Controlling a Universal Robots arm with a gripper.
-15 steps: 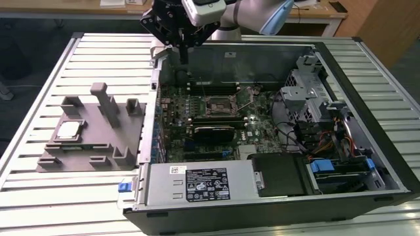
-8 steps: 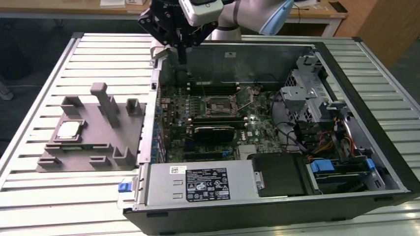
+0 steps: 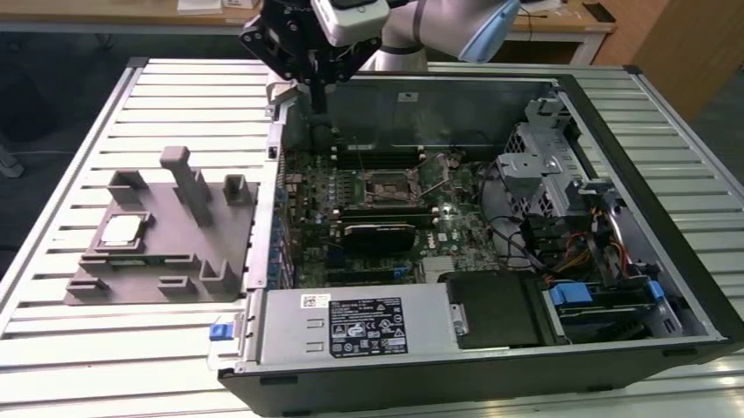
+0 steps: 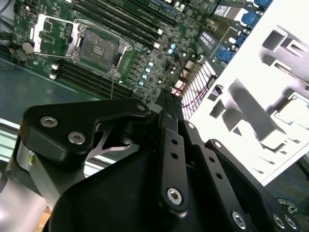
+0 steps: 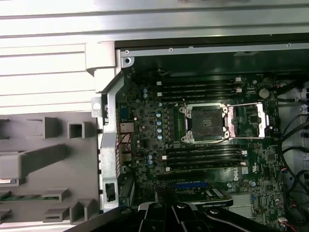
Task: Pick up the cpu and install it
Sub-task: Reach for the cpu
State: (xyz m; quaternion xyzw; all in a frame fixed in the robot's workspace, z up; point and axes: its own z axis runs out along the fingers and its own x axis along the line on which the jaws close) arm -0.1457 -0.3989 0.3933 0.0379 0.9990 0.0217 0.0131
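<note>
The cpu (image 3: 122, 231), a shiny silver square, lies in a recess of the grey fixture block (image 3: 174, 261) on the exterior view's left, outside the computer case. The second wrist view also catches the cpu (image 4: 295, 109) on that block. My gripper (image 3: 316, 97) hangs over the case's far corner, above the motherboard edge. Its fingers are shut with nothing between them, as the gripper (image 4: 166, 95) also appears in the second wrist view. The motherboard socket (image 3: 389, 185) stands open and empty, its metal frame flipped aside; both wrist views show the socket (image 4: 99, 48) (image 5: 206, 121).
The open computer case (image 3: 651, 261) lies on a slatted metal table (image 3: 70, 348). Inside are memory slots (image 3: 375, 158), a power supply (image 3: 348, 326), a drive cage (image 3: 541, 157) and loose cables (image 3: 581, 252). A tall post rises from the fixture block.
</note>
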